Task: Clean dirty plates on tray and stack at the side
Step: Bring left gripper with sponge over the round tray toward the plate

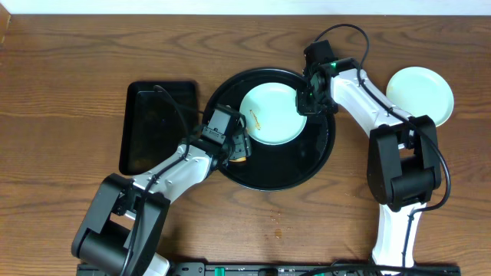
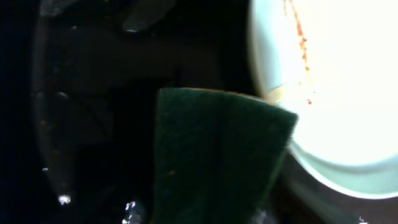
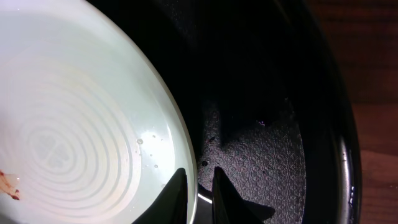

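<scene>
A pale blue plate [image 1: 272, 113] lies in the round black tray [image 1: 307, 165], with a brownish smear [image 1: 255, 117] near its left edge. My right gripper [image 1: 309, 101] is at the plate's right rim. In the right wrist view its fingers [image 3: 199, 183] straddle the rim of the plate [image 3: 81, 112], slightly open. My left gripper [image 1: 236, 147] is over the tray's left side, beside the plate, closing on a dark green sponge [image 2: 217, 162]. The sponge's corner overlaps the plate's edge [image 2: 336, 93], below the smear [image 2: 298, 37]. Another pale plate [image 1: 420, 93] lies on the table at the right.
A smaller rectangular black tray [image 1: 157, 126] lies on the wooden table left of the round tray. I cannot tell whether a further plate lies under the one at the right.
</scene>
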`<control>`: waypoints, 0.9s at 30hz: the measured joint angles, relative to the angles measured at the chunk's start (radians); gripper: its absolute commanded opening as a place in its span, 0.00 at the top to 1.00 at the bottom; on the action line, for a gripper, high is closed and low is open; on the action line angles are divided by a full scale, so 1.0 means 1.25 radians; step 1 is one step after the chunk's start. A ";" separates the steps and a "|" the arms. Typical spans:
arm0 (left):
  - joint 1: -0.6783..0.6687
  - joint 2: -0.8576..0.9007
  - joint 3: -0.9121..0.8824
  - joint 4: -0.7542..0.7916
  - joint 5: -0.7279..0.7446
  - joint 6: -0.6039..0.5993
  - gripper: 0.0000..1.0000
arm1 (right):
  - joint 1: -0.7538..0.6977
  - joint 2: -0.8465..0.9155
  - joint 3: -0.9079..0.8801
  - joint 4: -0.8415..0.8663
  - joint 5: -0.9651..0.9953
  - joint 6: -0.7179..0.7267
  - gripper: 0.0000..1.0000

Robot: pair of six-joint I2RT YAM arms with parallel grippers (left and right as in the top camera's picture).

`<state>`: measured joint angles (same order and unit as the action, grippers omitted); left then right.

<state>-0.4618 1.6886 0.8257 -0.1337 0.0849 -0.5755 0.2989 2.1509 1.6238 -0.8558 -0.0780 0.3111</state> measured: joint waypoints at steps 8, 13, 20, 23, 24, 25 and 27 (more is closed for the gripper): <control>0.000 0.000 0.000 -0.039 -0.020 -0.001 0.77 | 0.000 0.000 0.000 0.000 0.000 0.000 0.87; -0.001 -0.012 0.000 -0.068 -0.046 0.001 0.61 | 0.000 0.000 0.000 0.000 0.000 0.000 0.87; -0.018 -0.027 0.001 -0.078 -0.104 -0.002 0.28 | 0.000 0.000 0.000 0.000 0.000 0.000 0.87; -0.019 -0.027 0.001 -0.063 -0.117 -0.003 0.28 | 0.000 0.000 0.000 0.000 0.000 0.000 0.87; -0.019 -0.027 0.001 -0.057 -0.122 -0.003 0.29 | 0.000 0.000 0.000 0.000 0.000 0.000 0.87; -0.019 -0.027 0.001 -0.053 -0.129 -0.003 0.29 | 0.000 0.000 0.000 0.000 0.000 0.000 0.87; -0.019 -0.027 0.001 -0.054 -0.143 -0.003 0.31 | 0.000 0.000 0.000 0.000 0.000 0.000 0.87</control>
<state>-0.4854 1.6543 0.8268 -0.2012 -0.0933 -0.5789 0.2989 2.1509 1.6234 -0.8558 -0.0784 0.3115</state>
